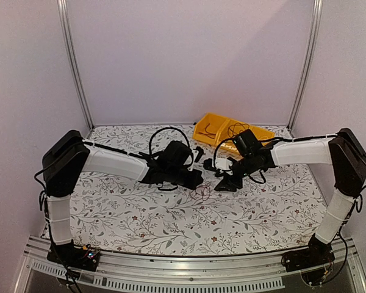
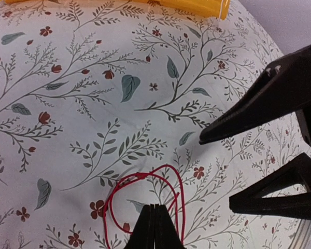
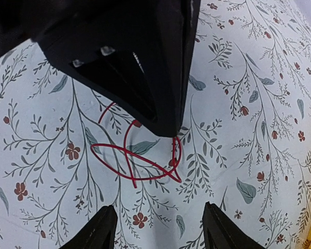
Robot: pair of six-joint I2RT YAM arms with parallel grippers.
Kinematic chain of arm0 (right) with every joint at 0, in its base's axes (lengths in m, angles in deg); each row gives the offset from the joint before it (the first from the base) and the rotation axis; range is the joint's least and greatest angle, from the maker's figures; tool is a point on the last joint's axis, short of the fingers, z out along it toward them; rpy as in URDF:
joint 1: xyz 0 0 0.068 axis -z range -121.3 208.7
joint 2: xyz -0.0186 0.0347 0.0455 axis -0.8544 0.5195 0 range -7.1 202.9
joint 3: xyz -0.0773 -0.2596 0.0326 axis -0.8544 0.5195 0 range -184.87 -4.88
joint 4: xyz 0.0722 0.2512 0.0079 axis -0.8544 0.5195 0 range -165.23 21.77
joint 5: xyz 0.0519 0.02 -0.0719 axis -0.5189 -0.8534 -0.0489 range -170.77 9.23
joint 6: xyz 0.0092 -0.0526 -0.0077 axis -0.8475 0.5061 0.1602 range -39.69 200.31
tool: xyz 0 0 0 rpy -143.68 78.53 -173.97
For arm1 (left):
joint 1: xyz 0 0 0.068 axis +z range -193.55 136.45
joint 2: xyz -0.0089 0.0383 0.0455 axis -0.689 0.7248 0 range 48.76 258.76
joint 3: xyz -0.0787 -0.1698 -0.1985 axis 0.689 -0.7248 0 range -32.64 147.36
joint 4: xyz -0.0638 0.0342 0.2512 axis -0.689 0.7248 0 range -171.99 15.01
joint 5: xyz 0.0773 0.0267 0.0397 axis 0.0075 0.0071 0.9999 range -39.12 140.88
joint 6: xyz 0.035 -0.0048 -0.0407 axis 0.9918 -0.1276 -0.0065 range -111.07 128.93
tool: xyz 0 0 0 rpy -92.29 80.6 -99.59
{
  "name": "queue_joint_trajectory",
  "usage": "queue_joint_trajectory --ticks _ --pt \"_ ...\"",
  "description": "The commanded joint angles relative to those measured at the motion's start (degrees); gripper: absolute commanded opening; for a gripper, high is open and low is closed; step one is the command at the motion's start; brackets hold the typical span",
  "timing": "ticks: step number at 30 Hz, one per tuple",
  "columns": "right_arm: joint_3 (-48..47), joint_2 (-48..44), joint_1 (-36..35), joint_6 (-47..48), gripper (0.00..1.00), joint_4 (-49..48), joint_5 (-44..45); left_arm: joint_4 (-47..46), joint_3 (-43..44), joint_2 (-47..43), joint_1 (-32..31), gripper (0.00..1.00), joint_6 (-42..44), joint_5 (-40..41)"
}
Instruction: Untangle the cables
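Note:
A thin red cable (image 3: 145, 166) lies in loose, crossing loops on the flowered tablecloth; from above it is a small coil (image 1: 202, 191) between the two grippers. My left gripper (image 2: 154, 207) is shut, its tips a little above the table at the loops, and the red cable (image 2: 145, 176) runs under its fingers. I cannot tell whether it pinches the strand. In the right wrist view the left gripper (image 3: 168, 129) touches the coil's right side. My right gripper (image 3: 159, 225) is open and empty, just short of the coil. Its two black fingers (image 2: 249, 119) stand to the right in the left wrist view.
Two yellow bins (image 1: 216, 129) stand at the back of the table, with thin black wires in them. A bin edge (image 2: 197, 6) also runs along the top of the left wrist view. Metal frame posts (image 1: 76, 67) flank the table.

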Motion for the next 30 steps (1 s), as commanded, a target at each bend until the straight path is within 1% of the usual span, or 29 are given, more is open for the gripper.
queue_joint_trajectory --ticks 1,6,10,12,15,17,18,19,20,22,25,26,28,30 --pt "-1.9 2.9 -0.2 3.5 0.61 -3.5 3.7 -1.4 -2.3 -2.8 1.1 0.00 -1.1 -0.9" --pt "-5.0 6.6 -0.5 4.2 0.60 -4.2 3.5 -3.2 -7.2 -6.8 2.2 0.00 -4.3 -0.6" --pt "-7.1 9.9 -0.7 4.1 0.58 -5.1 1.9 -3.6 -10.7 -10.5 2.3 0.14 -5.1 0.2" --pt "-7.9 10.9 -0.8 3.6 0.54 -5.5 0.5 -4.1 -13.2 -12.3 2.2 0.18 -5.7 0.7" --pt "-9.7 12.9 -0.9 3.4 0.38 -4.3 -0.7 -5.1 -16.1 -14.7 2.1 0.23 -6.5 1.6" --pt "-10.5 13.7 -0.9 2.9 0.22 -2.9 -1.3 -5.6 -17.9 -16.4 2.0 0.24 -6.7 2.4" --pt "-10.5 13.6 -0.9 2.8 0.10 -2.4 -1.7 -6.1 -18.8 -17.2 1.9 0.24 -6.7 2.7" --pt "-10.4 13.1 -0.9 2.7 0.02 -1.7 -1.9 -6.8 -19.9 -18.3 1.6 0.25 -6.5 3.0" --pt "-10.5 12.5 -0.9 2.6 0.00 -0.8 -2.6 -7.8 -21.0 -19.4 1.3 0.24 -5.9 3.3" --pt "-10.5 10.3 -0.9 1.8 0.00 0.9 -4.1 -10.9 -23.4 -22.2 -0.2 0.24 -3.9 3.8" --pt "-10.6 5.2 -0.9 -0.9 0.00 2.1 -5.5 -15.7 -26.4 -26.0 -3.8 0.27 -0.2 7.7" --pt "-11.3 3.7 -0.9 -2.7 0.00 2.9 -5.6 -17.1 -27.2 -26.9 -5.0 0.30 1.1 9.0" --pt "-13.6 1.7 -0.9 -5.4 0.00 5.7 -6.0 -19.4 -28.4 -28.4 -7.8 0.41 3.9 12.4" --pt "-16.2 0.7 -0.9 -8.2 0.00 9.2 -6.0 -20.7 -28.7 -29.0 -10.6 0.47 6.7 16.0"
